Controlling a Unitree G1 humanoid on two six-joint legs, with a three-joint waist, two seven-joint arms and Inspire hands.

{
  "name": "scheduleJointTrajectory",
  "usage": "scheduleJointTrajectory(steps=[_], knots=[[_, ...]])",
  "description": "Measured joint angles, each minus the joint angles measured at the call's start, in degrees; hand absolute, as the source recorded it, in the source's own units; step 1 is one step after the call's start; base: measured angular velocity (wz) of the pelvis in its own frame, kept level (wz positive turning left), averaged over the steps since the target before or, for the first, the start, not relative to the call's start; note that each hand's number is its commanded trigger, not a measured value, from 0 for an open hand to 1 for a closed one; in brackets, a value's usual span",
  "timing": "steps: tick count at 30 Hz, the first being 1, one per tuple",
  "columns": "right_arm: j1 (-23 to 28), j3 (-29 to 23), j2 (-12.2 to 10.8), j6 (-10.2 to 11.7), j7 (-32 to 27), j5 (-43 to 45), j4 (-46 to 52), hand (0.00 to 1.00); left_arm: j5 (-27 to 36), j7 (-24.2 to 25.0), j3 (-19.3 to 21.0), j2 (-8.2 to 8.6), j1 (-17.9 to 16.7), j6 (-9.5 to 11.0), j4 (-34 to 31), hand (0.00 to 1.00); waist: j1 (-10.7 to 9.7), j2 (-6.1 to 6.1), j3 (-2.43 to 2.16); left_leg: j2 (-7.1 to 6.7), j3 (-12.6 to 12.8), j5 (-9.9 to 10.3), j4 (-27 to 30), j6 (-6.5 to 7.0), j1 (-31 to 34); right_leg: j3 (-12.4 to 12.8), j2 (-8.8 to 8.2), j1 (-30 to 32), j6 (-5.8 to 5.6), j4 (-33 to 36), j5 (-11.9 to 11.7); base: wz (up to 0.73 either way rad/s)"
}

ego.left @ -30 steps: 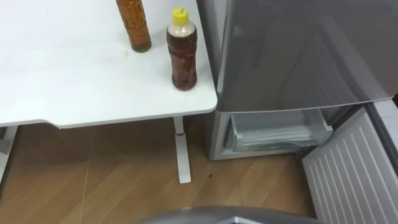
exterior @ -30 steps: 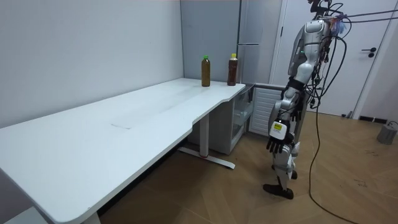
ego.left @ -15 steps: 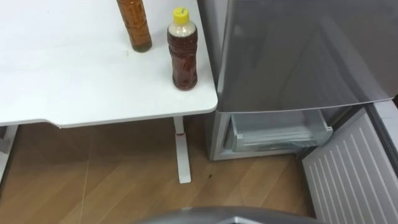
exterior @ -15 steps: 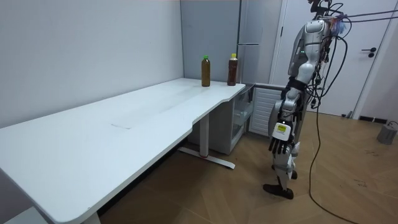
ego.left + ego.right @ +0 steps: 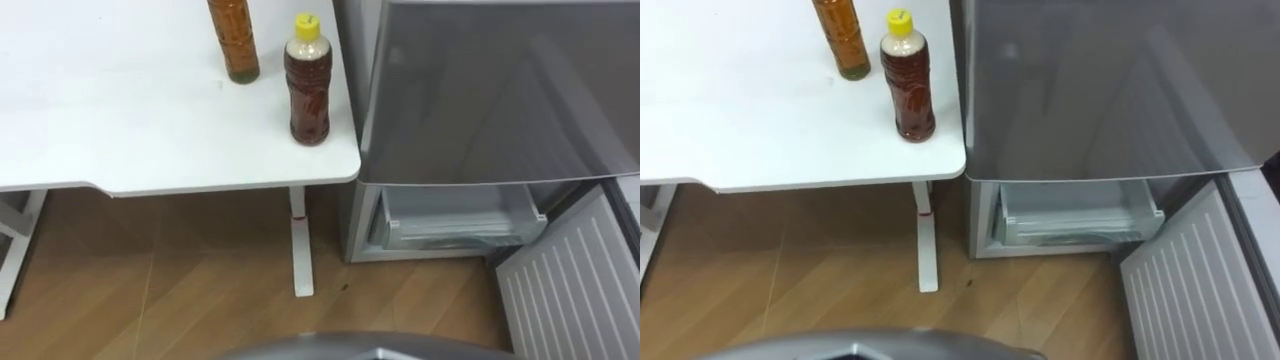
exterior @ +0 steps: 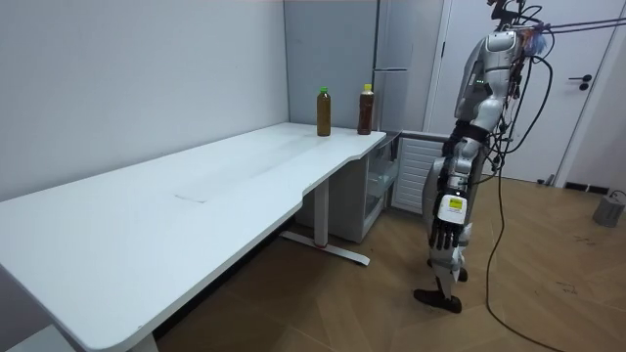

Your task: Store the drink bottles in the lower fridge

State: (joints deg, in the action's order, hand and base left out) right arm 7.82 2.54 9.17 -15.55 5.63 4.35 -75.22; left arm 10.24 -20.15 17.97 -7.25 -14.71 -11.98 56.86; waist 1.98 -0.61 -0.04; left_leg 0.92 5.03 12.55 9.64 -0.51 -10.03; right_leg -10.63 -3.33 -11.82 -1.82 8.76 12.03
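Two drinks stand upright near the right corner of the white table (image 5: 120,110): a dark tea bottle with a yellow cap (image 5: 308,82) by the edge, and an amber bottle (image 5: 233,40) behind it to the left. Right of the table is the grey fridge (image 5: 480,90). Its lower compartment is open, showing a pale drawer (image 5: 460,215), and its ribbed white door (image 5: 570,285) is swung out to the right. In the room view I stand on the floor in front of the fridge, and my left hand (image 6: 445,233) hangs low at my side with relaxed fingers, holding nothing.
The table's white leg (image 5: 300,250) stands on the wood floor just left of the fridge. The table (image 6: 196,196) runs long toward the room view's left. A closed door (image 6: 577,88) and a small grey object (image 6: 608,208) are at the room view's right.
The eye view has shifted, so table and fridge sit a little further right in it. In the room view my hanging left hand has swung slightly toward that view's right. The bottles stand unchanged.
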Motion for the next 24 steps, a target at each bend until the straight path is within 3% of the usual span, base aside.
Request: scheduleJointTrajectory(steps=[10,16,22,24], knots=[[1.75,-1.65,0.47,3.33,-0.2,0.67,1.99,0.0,9.14,-15.38,2.55,0.42,-1.06,7.7,-19.08,0.0,0.19,0.73,-0.53,-0.23,-0.45,-0.02,-0.15,0.01,-0.06,-0.54,-0.15,-0.25,-0.02,0.05,-0.01,0.03],[2.27,-1.71,0.25,5.03,-1.13,2.21,2.1,0.0,10.4,-21.1,2.69,1.37,-1.04,12.28,-29.11,0.0,-0.02,0.96,-0.63,-0.21,-0.65,0.0,-0.17,0.02,-0.59,-0.5,-0.13,-0.45,-0.03,0.61,-0.01,-0.01],[2.79,-1.67,0.12,5.65,-1.11,2.17,2.47,0.0,10.34,-25.07,2.6,1.16,-1.06,15.0,-42.11,0.0,0.18,0.69,-0.37,-0.24,-0.7,0.04,0.05,0.09,-0.16,-0.35,-0.19,0.0,-0.02,0.79,0.0,0.0],[2.77,-1.67,0.16,5.83,-1.04,2.66,2.43,0.0,10.23,-25.73,2.57,0.67,-1.05,15.88,-45.25,0.0,0.09,1.12,-0.56,-0.24,-0.68,0.04,0.18,0.09,-0.24,-0.21,-0.19,0.02,-0.02,0.81,0.0,0.0]])
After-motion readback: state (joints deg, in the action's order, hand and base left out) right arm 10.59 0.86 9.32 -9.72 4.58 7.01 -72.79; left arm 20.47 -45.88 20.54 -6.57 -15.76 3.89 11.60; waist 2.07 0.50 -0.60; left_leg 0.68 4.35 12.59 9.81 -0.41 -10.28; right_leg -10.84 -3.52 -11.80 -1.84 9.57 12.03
